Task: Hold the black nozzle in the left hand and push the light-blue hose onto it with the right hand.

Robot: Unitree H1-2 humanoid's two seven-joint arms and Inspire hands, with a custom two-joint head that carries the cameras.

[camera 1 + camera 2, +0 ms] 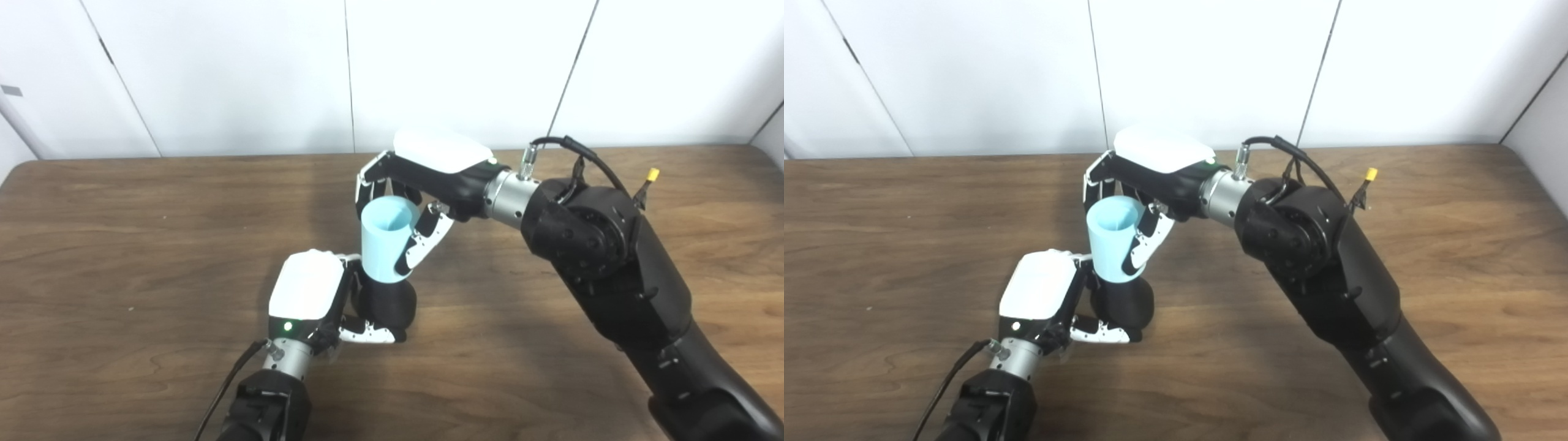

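Here the left hand (pixel 309 291) grips the black nozzle (pixel 387 304); right hand (pixel 422 177) holds the light-blue hose (pixel 384 239) seated atop it.

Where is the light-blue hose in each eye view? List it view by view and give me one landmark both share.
Left eye view: the light-blue hose stands just left of centre, held by the right hand, directly above the black nozzle.
Right eye view: the light-blue hose sits further left, left of centre, above the nozzle held by the left hand.
Shared landmark: the yellow connector on the right arm.
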